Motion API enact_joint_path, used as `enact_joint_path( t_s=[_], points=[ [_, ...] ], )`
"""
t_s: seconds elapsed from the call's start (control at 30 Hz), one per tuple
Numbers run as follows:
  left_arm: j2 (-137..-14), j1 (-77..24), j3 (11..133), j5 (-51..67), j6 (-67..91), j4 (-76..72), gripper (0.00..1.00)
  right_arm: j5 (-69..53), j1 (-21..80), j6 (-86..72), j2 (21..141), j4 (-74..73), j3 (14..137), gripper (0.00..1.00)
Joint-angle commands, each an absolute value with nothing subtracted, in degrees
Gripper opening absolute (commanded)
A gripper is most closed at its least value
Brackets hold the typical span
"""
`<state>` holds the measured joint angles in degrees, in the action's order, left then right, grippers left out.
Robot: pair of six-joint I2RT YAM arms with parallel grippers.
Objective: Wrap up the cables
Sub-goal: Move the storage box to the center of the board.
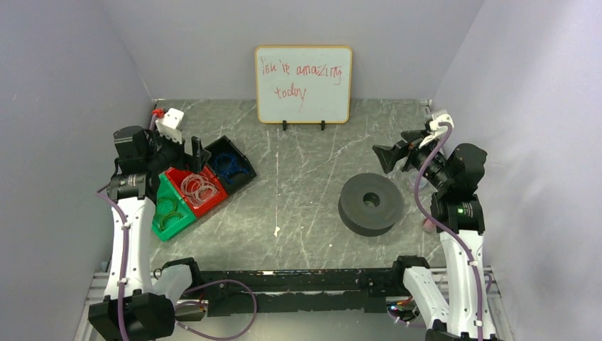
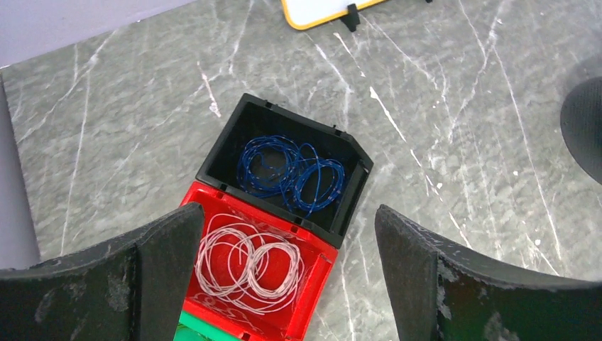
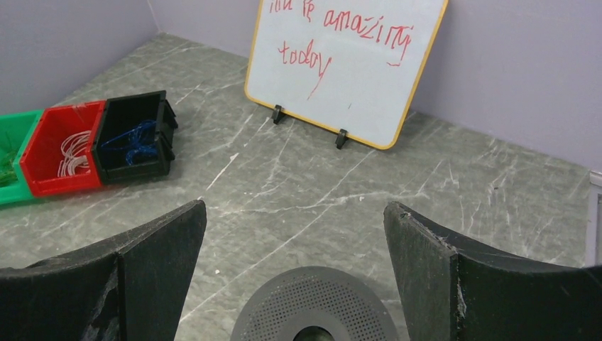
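Only readable thing is the little whiteboard (image 1: 303, 84) propped at the back of the surface (image 1: 305, 185). It says "You're amazing today" in red marker handwriting. Nothing else has any legible label.
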<state>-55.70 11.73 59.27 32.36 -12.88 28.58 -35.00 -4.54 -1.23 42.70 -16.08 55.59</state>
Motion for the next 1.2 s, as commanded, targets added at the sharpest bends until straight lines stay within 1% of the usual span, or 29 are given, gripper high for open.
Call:
enact_joint_path(
  t_s=[0.0,0.13,0.3,0.37,0.53,0.7,0.87,1.0,1.1,1.17],
  points=[
    [-56.6,12.0,58.9,38.2,-16.4,29.2,0.95,-35.4,-4.7,-0.6,41.9,-11.6,54.7,0.99],
    [-59.2,12.0,60.2,38.4,-16.9,30.8,0.95,-36.4,-4.7,-1.2,41.7,-10.6,53.7,0.99],
    [-62.4,11.8,61.6,43.2,-18.2,33.0,0.95,-36.7,-4.7,-1.4,41.6,-9.4,52.5,0.99],
    [-63.7,10.7,62.1,42.9,-19.2,33.6,0.95,-36.7,-4.7,-1.3,41.4,-9.1,52.2,0.99],
    [-68.4,1.0,63.0,30.4,-23.5,34.7,0.95,-36.9,-4.7,-1.3,41.3,-8.5,51.5,0.99],
    [-74.0,-7.4,60.0,20.2,-23.9,29.7,0.94,-37.1,-4.7,-0.8,40.9,-8.4,51.1,0.99],
    [-80.9,-11.2,59.1,9.5,-24.7,25.3,0.82,-37.7,-4.7,-0.5,40.8,-8.2,50.7,0.99],
    [-83.7,-11.3,58.4,6.9,-24.9,22.0,0.74,-38.0,-4.7,-0.4,40.9,-8.2,50.5,0.99],
    [-85.0,-11.3,57.9,6.4,-25.2,20.9,0.67,-38.0,-4.7,-0.4,40.9,-8.2,50.3,0.99],
    [-86.1,-11.3,57.8,5.7,-25.1,20.5,0.65,-38.3,-4.7,-0.4,41.0,-8.2,50.2,0.99]
  ],
)
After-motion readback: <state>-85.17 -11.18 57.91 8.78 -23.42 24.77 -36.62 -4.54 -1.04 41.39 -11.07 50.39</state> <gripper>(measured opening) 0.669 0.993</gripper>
